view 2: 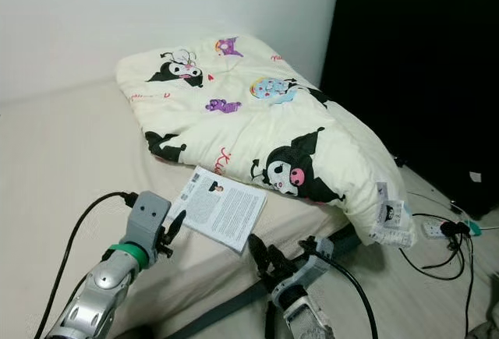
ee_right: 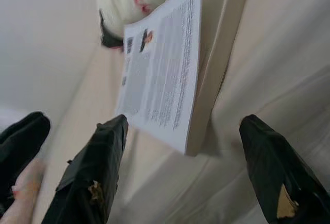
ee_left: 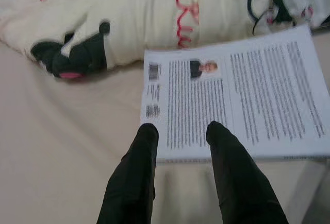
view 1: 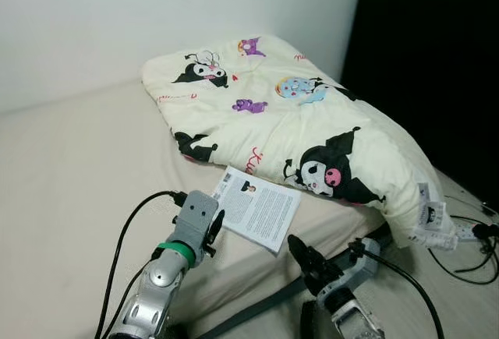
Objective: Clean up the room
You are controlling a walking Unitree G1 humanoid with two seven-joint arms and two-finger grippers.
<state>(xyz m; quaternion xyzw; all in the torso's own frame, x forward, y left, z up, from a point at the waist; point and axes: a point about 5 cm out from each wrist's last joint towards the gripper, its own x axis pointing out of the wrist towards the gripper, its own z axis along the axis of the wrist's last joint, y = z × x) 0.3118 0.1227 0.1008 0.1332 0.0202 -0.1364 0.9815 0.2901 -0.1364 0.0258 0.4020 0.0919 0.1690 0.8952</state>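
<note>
White printed booklet (view 1: 258, 207) with dense black text and a small portrait photo is lying flat on the beige-sheeted bed (view 1: 70, 175). Its far edge is touching or tucked just under the cream cartoon-print quilt (view 1: 288, 121), and its near corner is just short of the bed edge.

Left claw (view 1: 215, 228) is sitting at the booklet's near-left edge with its fingers spread. In the left wrist view, the two black fingertips (ee_left: 146, 134) are lying over the booklet's near margin; cannot tell whether they are touching the paper. Silver arm with a green band and a black cable is running back from it.

Right claw (view 1: 300, 251) is hovering just below the booklet's near corner, off the bed edge, with its fingers wide apart. In the right wrist view the corner is lying between the two fingers (ee_right: 100, 157), no contact visible.

The quilt is lying folded and rumpled beyond the booklet, stretching from the white wall (view 1: 93, 19) down to the bed's right edge, with its white tag hanging over. White power strip with black cables (view 1: 472, 234) is lying on the floor beside the quilt's tagged corner.
</note>
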